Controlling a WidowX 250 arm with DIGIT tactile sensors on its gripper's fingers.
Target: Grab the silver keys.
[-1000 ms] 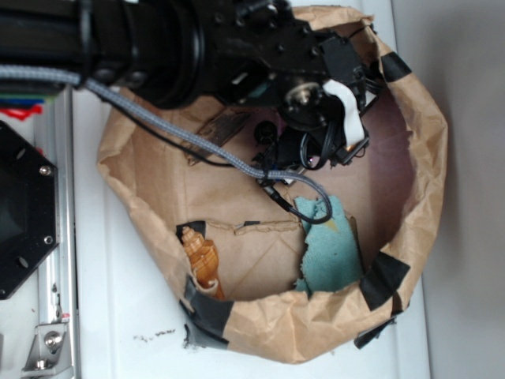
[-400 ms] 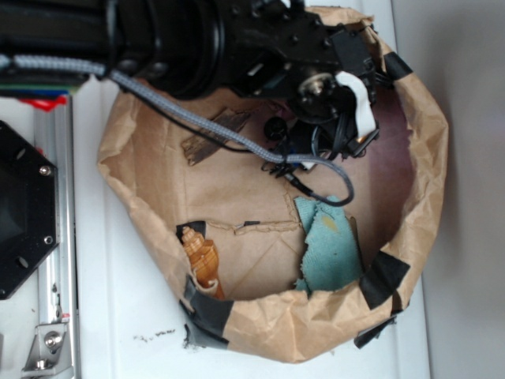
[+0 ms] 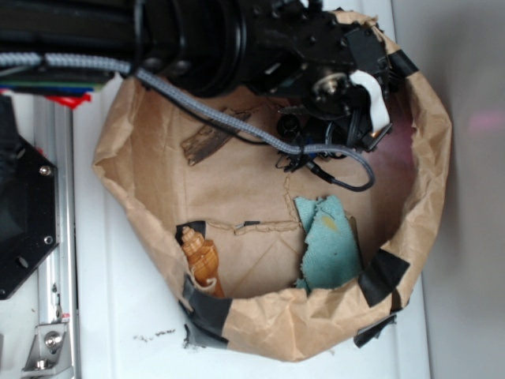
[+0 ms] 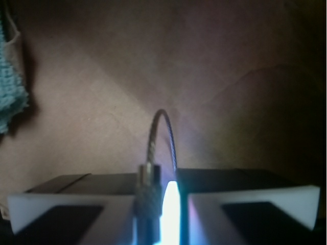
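The silver keys show in the wrist view as a bright shiny blade and a knurled clasp, pinched between the two white fingers. Their thin wire ring loops up above the jaws. My gripper is shut on them, above the shadowed brown paper floor. In the exterior view my gripper hangs over the far right part of the paper bag, and the arm hides the keys there.
Inside the bag lie a brown bark piece at the far left, a tan shell at the near left wall and a teal cloth at the near right. A grey braided cable droops below the arm. A metal rail runs along the left.
The arm and gripper have shifted to the right and slightly toward the far wall. The cable loop has come off the teal cloth, which now lies uncovered.
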